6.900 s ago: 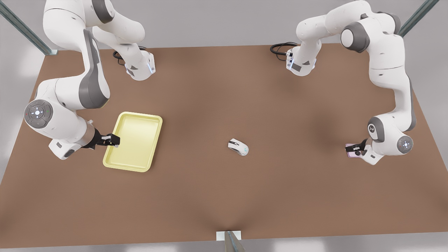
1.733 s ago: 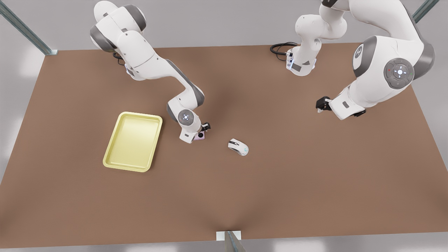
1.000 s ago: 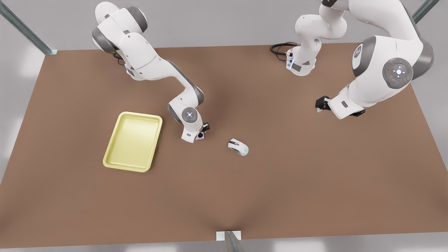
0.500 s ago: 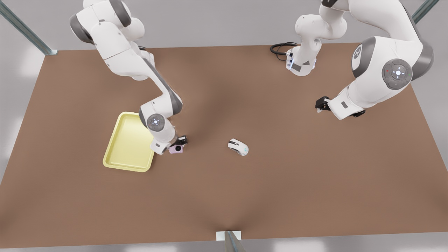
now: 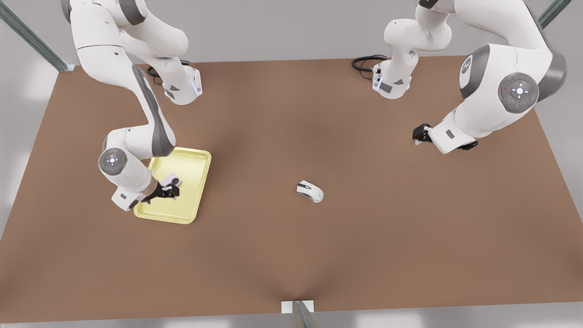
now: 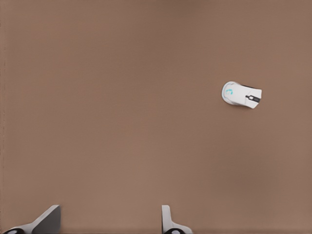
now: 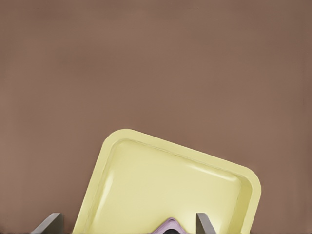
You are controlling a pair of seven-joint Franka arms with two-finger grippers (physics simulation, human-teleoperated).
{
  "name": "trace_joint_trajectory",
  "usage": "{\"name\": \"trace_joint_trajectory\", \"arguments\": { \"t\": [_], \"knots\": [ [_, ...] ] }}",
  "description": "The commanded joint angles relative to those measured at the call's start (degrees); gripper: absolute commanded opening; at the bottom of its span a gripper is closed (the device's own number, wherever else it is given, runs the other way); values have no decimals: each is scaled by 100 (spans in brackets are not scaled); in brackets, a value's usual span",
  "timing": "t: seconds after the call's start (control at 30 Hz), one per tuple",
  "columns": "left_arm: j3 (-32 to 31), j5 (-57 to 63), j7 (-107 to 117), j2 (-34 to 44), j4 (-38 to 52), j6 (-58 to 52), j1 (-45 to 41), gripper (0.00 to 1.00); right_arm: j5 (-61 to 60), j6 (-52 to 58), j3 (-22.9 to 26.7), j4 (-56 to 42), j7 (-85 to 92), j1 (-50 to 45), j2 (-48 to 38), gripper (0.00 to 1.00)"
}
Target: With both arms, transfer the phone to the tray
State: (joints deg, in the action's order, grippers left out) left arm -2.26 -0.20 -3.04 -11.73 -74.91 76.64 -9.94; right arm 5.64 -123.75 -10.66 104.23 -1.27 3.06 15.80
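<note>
Phone (image 5: 172, 179) has just crossed into the tray (image 5: 193, 159), lower left; I think my right gripper (image 5: 166, 193) jaws have released it. Left gripper (image 5: 416, 136) waits right, jaws apart. Delivery looks done.

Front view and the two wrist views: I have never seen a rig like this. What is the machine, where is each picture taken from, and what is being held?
These are simulator renders of two white jointed robot arms on a brown table. The front view looks down on the whole scene. Each wrist view comes from a camera on one arm's wrist.

The right gripper, at the front view's left, is over the pale yellow tray. Its fingers are spread, with the pink phone between them. The phone is inside the tray's outline, but I cannot tell whether it already rests there.

The left gripper, at the front view's right, waits above the table, open and holding nothing. A white computer mouse lies on the table between the arms.
</note>
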Motion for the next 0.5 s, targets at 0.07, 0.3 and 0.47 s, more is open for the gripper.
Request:
{"name": "trace_joint_trajectory", "arguments": {
  "t": [0.07,0.3,0.47],
  "knots": [
    [24,144,40,13,3,-27,1,100,-45,2540,-182,-1247,-892,-315,-200,100],
    [15,337,49,4,3,-53,1,100,-564,3754,73,-2487,-778,-139,-209,100],
    [15,337,49,-5,3,-62,1,100,-414,3331,64,-1819,-1411,-78,-570,100]
  ]
}}
